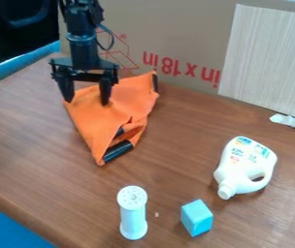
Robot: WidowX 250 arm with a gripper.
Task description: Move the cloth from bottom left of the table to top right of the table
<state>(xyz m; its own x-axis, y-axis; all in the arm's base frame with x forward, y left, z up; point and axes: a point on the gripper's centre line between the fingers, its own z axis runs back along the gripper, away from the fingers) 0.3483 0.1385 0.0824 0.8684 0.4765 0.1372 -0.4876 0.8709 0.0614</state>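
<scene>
In my camera view I take the bottle [236, 164] as my landmark. The cloth [111, 118] lies on the table [182, 121], to the left of the bottle and farther up the view. It is orange, with dark patches at its upper right corner and along its lower right edge. Its long axis runs mostly up and down my view, the lower end leaning a little left. The broad end is at the top; from there the cloth narrows to a tip that points toward the bottom of the view, on the bottle's left and well apart from it. The right side is folded and rumpled, and the left edge runs fairly straight down to the tip.

My gripper [86, 100] hangs down at the cloth's broad end, up and to the left of the bottle. I have its jaws released, spread wide, with nothing clenched between them. One finger is at the cloth's upper left corner, the other over the orange fabric farther in.

Below and to the left of the bottle I see the shaker [133, 218], white with a holed top, and between it and the bottle, also lower down, the blue block [197, 218]. Beyond the bottle, the cardboard [182, 34] rises behind the table, with a pale panel [270, 58] up and to the bottle's right.
</scene>
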